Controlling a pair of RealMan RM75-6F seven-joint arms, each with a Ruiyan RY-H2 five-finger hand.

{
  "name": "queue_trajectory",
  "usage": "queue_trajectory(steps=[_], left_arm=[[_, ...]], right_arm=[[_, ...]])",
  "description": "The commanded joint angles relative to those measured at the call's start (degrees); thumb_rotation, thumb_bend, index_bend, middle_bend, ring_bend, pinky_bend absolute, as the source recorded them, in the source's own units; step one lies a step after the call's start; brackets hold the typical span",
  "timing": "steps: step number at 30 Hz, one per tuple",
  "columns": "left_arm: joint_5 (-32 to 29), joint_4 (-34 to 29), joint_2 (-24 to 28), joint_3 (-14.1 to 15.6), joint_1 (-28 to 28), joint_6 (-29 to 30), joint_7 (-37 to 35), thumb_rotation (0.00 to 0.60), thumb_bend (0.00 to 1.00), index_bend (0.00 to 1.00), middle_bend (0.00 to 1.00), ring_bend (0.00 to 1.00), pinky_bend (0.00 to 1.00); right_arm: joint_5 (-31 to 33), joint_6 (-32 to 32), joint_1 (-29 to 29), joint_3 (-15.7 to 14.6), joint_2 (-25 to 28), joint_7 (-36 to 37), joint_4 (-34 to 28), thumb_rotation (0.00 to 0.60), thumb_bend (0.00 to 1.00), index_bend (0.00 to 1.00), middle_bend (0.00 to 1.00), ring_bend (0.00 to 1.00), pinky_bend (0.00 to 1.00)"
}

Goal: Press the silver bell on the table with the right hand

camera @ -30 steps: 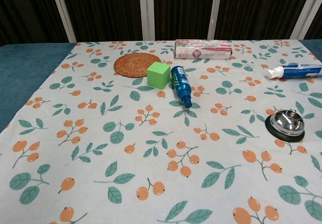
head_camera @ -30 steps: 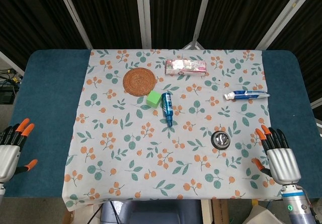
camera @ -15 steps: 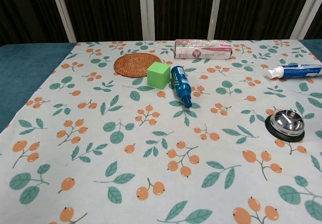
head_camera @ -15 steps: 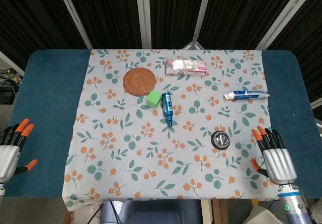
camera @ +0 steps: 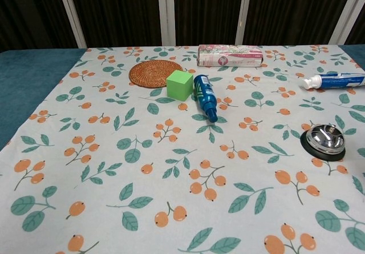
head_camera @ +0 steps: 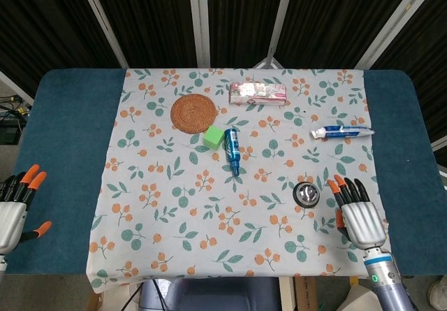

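My right hand (head_camera: 360, 214) hovered just beside the silver bell (head_camera: 306, 194), fingers spread apart, holding nothing, not touching it.

The head view looks steeply down from high at the near edge, facing the far curtains, and takes in the whole table (head_camera: 63, 115). The chest view sits lower and closer, looking across the floral tablecloth (camera: 114, 168) toward the far side. Both share the woven coaster (head_camera: 194, 112), green cube (camera: 179, 85) and silver bell (camera: 324, 140).
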Motion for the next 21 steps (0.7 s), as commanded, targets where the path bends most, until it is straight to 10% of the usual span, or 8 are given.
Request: queue_trajectory(steps=[1,21], left_arm=[[-0.1,-0.1,0.0,-0.1,-0.1,-0.2,0.1,0.600,0.03,0.00,0.00,0.00,0.00],[-0.3,0.2,0.1,-0.1,-0.2,-0.6,-0.3,0.600,0.03,0.00,0.00,0.00,0.00]], right_arm=[[2.4,-1.7,1.2,0.7,-2.6,-3.1,0.2,0.600,0.82,0.00,0.00,0.00,0.00],[9.2,-4.4,3.4,1.2,-9.3,-10.2,3.5,0.600,0.83,0.00,0.00,0.00,0.00]])
